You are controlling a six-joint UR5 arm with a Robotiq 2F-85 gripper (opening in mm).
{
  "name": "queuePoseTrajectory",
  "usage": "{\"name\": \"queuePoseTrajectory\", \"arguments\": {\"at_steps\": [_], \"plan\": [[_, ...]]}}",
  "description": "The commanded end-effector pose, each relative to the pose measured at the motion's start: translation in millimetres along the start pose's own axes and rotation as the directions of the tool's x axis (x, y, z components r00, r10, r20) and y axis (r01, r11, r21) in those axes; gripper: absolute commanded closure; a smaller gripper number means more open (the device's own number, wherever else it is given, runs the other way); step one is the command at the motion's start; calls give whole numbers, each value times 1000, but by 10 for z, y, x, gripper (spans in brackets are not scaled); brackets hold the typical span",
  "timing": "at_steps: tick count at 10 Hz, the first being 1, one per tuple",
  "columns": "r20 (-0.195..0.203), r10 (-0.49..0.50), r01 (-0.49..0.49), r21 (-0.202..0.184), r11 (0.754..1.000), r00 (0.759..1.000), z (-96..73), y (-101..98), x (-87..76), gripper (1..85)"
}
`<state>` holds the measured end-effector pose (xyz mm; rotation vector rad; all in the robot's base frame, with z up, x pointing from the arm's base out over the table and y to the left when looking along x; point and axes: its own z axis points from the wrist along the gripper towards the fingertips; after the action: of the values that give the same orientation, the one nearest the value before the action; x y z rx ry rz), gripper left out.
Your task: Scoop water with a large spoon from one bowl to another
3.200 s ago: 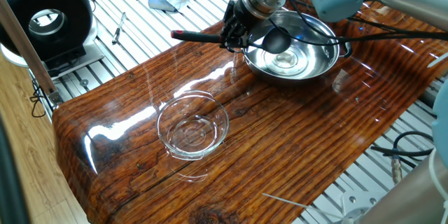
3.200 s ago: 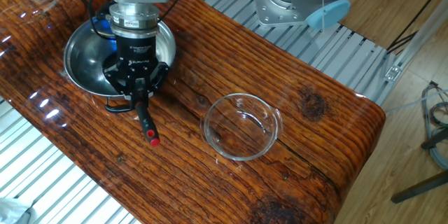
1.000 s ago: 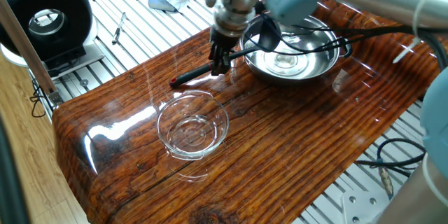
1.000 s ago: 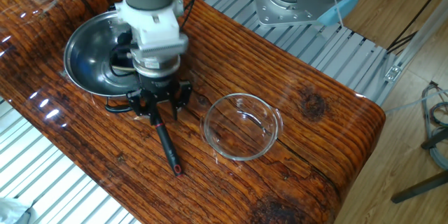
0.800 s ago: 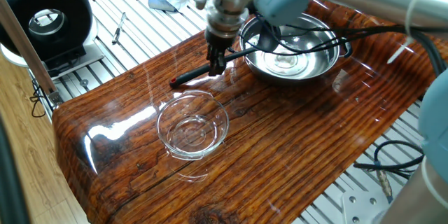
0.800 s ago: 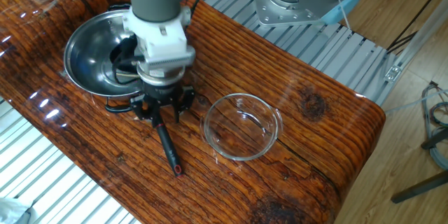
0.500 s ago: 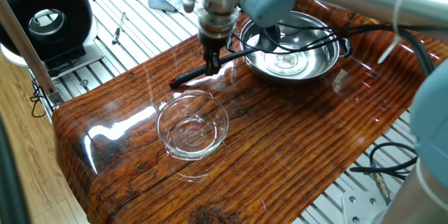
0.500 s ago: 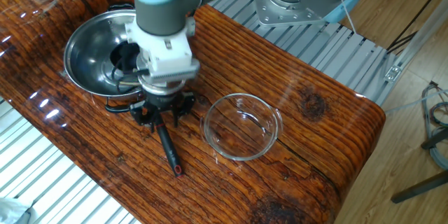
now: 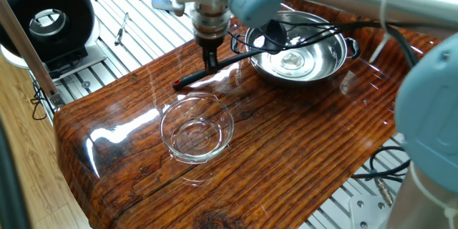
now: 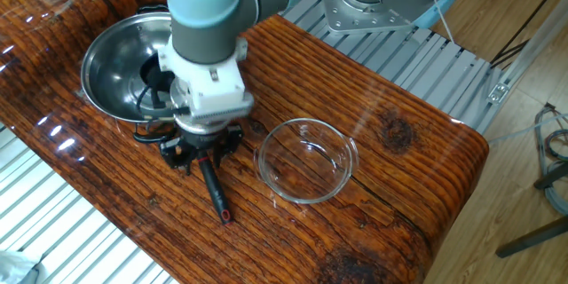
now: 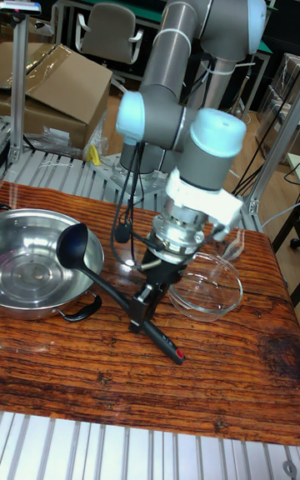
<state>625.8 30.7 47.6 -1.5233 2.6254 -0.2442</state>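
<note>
While black plastic ladle (image 11: pixel 100 282) rests cup-high on rim of shiny steel two-handled bowl (image 11: pixel 25 267), gripper (image 11: pixel 146 303) straddles mid-handle, fingers open around it. Clear glass bowl (image 11: pixel 208 288) just beyond gripper, on wooden table (image 11: pixel 125 380). I'd keep cup level, travel slowly, tip only once centred over glass.

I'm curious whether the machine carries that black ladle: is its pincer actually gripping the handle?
No. The tall fixed view shows the pincer open around the ladle handle, the ladle resting on the steel bowl's rim.
</note>
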Motion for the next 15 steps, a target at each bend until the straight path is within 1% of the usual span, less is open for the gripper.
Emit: {"name": "queuePoseTrajectory", "arguments": {"at_steps": [1, 3, 5, 8, 10, 12, 14, 15], "plan": [[-50, 34, -35, -31, 999, 998, 101, 34, -33, 353], [-84, 62, -68, -66, 996, 995, 104, 124, 47, 353], [-98, 76, -84, -78, 993, 992, 128, 167, 69, 353], [-154, 95, -105, -62, 993, 984, 164, 161, 201, 363], [-171, 116, -126, -52, 991, 978, 183, 162, 236, 407], [-193, 161, -169, -23, 985, 968, 166, 148, 273, 567], [-200, 210, -215, -3, 977, 957, 130, 163, 274, 743], [-207, 217, -221, 6, 975, 954, 100, 152, 297, 780]]}}
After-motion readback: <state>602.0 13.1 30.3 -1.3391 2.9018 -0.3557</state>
